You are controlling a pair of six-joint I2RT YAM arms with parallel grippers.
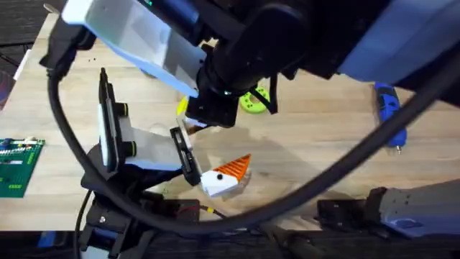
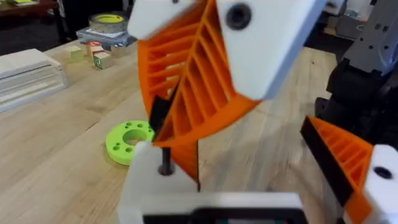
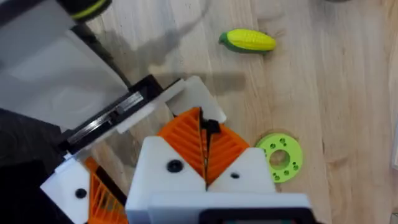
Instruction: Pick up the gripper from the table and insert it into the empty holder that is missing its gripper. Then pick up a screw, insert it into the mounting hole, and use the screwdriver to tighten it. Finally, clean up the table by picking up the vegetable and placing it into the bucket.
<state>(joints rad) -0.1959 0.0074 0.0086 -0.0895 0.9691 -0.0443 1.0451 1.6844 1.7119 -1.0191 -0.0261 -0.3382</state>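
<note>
Big and dark, my right arm (image 1: pixel 287 36) hangs close under the overhead camera and reaches across the middle of the light wooden plank bench (image 1: pixel 323 158). My right hand (image 3: pixel 202 134) has white fingers with orange ribbed pads, and they are pressed together. A small dark pin (image 3: pixel 211 127) sits right at their tips, but I cannot tell if they are pinching it. My left hand (image 2: pixel 249 168) is spread wide, and my right hand points down at one of its two fingers. In the left wrist view one of those fingers (image 2: pixel 155 186) looks plain white, with the small dark pin standing on it, and the other has an orange ribbed pad. The little yellow toy vegetable with a green end (image 3: pixel 249 40) lies on the bench, a little way from a flat green ring (image 3: pixel 280 155). The stubby blue plastic screwdriver (image 1: pixel 388 111) lies on the bench off to my right, well apart from both hands. A green circuit board (image 1: pixel 14 165) lies at the left edge.
</note>
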